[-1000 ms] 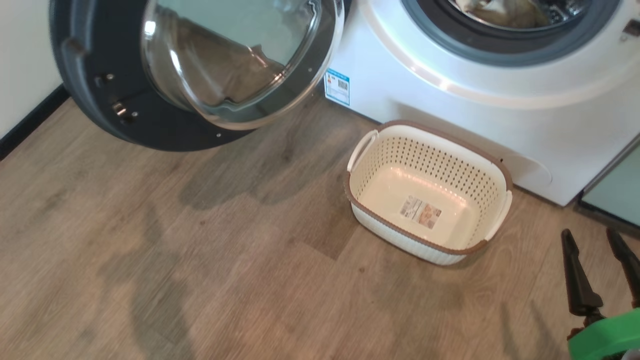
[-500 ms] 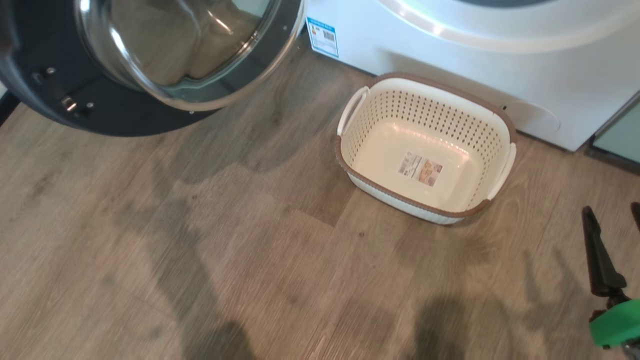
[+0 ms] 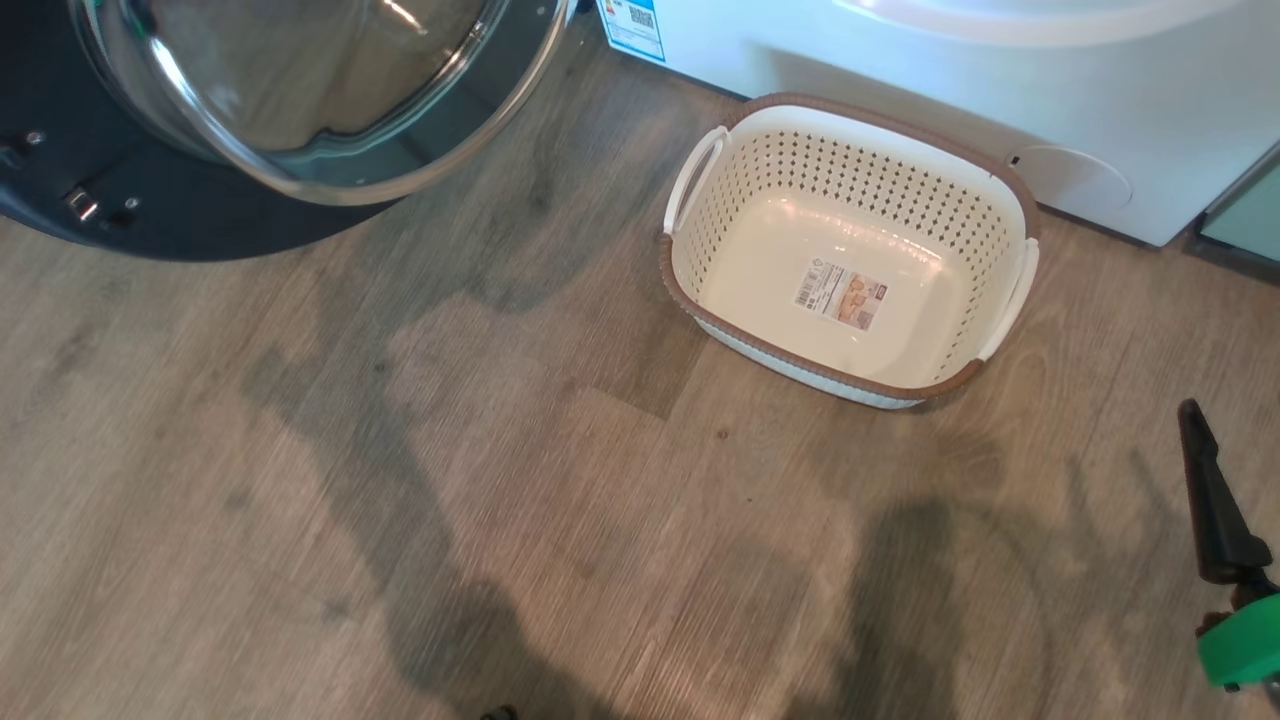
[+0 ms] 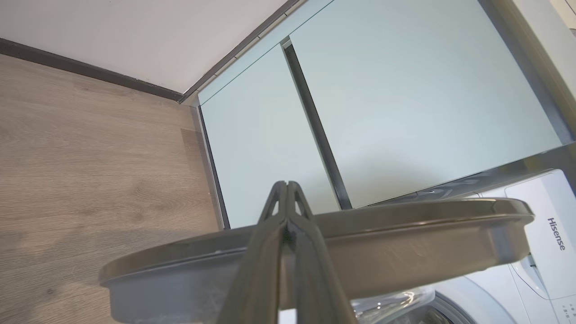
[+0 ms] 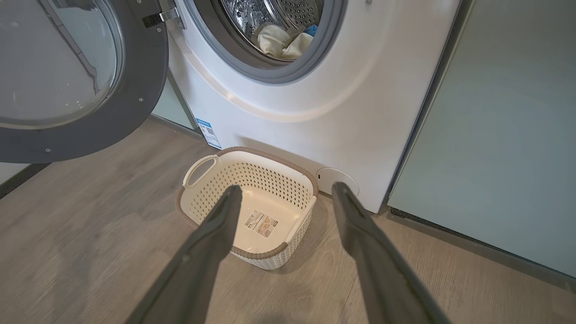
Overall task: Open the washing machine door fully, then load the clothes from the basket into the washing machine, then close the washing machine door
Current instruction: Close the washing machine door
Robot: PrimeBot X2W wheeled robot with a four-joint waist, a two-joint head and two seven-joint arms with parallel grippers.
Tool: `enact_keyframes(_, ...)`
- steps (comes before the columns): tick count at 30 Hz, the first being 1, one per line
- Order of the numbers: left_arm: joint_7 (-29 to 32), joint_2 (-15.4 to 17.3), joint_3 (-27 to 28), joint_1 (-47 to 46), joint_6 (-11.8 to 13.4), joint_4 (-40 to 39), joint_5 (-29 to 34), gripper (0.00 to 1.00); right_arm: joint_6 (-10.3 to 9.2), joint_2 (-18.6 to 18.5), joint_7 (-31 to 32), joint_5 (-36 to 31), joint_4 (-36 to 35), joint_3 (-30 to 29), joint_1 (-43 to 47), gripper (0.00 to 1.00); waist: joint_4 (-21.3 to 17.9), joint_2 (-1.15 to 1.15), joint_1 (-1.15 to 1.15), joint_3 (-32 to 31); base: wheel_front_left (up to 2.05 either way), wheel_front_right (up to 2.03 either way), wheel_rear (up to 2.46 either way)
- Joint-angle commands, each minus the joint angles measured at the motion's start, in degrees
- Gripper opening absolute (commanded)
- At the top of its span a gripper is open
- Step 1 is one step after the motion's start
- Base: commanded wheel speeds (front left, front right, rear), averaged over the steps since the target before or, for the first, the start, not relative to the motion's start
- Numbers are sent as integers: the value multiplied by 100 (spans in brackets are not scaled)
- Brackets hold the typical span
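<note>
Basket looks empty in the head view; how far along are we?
Done: washing machine door open, basket empty, clothes in the drum. In hand: shut left gripper sits clear of the door; right gripper open, holding nothing. Left: closing the door.

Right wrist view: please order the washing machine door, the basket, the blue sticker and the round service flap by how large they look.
1. washing machine door, although the frame edge cuts it off
2. basket
3. round service flap
4. blue sticker

Wood-grain floor (image 3: 300, 470) (mint cabinets (image 4: 405, 90))
</note>
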Motion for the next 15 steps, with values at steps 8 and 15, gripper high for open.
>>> enact_keyframes(8, -229, 367, 275, -235, 43, -76, -20, 0, -16, -219, 94, 43, -316, 33, -189, 100, -31, 0, 0, 173, 0, 0, 0)
enact_keyframes(15, -204, 301, 256, -248, 22, -35, -39, 0, -16, -266, 146, 47, -361, -28, -189, 100, -31, 0, 0, 260, 0, 0, 0)
